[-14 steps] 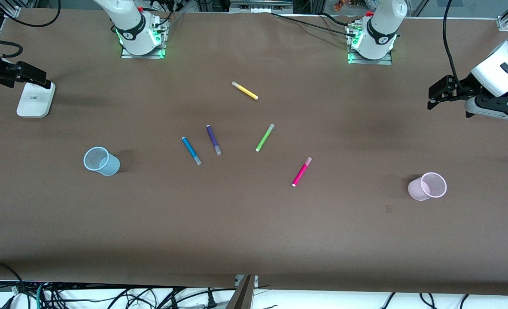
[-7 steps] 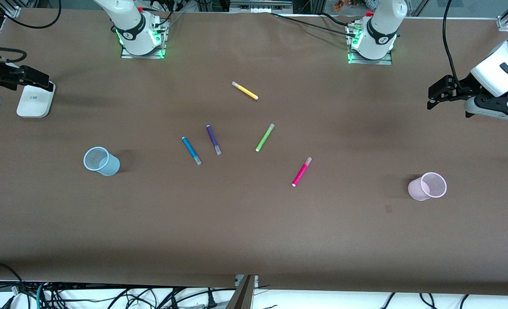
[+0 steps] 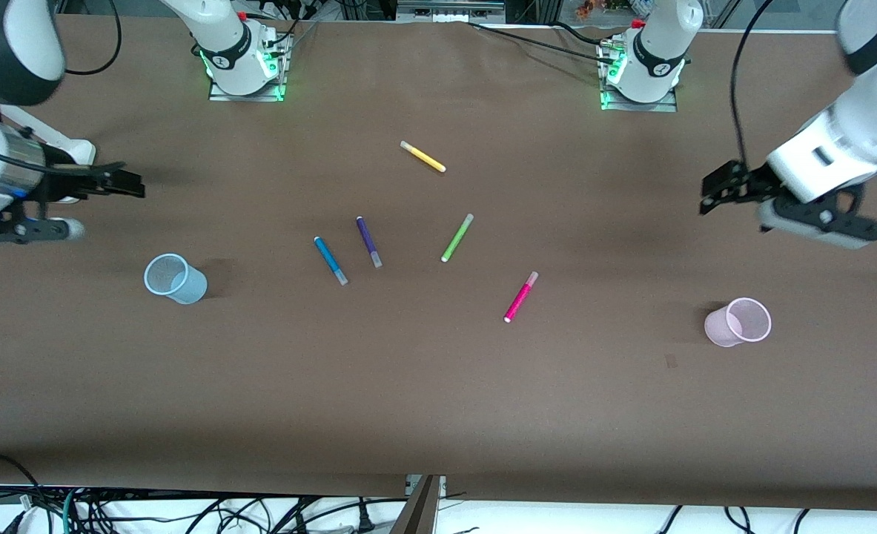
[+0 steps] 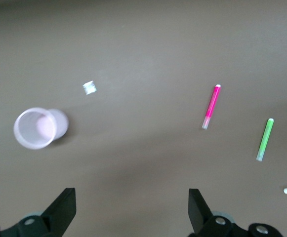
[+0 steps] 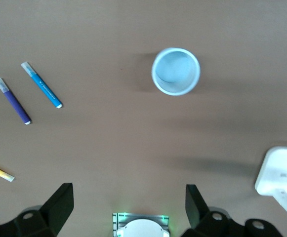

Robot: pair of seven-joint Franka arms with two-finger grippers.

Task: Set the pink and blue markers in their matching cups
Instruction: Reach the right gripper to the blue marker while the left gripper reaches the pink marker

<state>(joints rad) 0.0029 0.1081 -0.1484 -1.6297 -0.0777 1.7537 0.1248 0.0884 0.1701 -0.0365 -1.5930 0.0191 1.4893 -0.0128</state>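
Both grippers are being held with jaws spread wide, nothing grasped: the left gripper (image 3: 714, 194) over the table's left-arm edge above the translucent light-pink plastic cup (image 3: 738, 322), the right gripper (image 3: 123, 185) over the right-arm edge above the translucent light-blue plastic cup (image 3: 175, 278). The slim magenta-pink marker (image 3: 520, 297) and slim sky-blue marker (image 3: 331, 260) are lying mid-table.

A high front camera faces both robot bases across the brown worktop (image 3: 438, 386), taking in its full width. Each wrist camera looks straight down from closer in; the left shares the pink cup (image 4: 33, 128), lower right in the front view (image 3: 738, 322), the right the blue cup (image 5: 176, 71).
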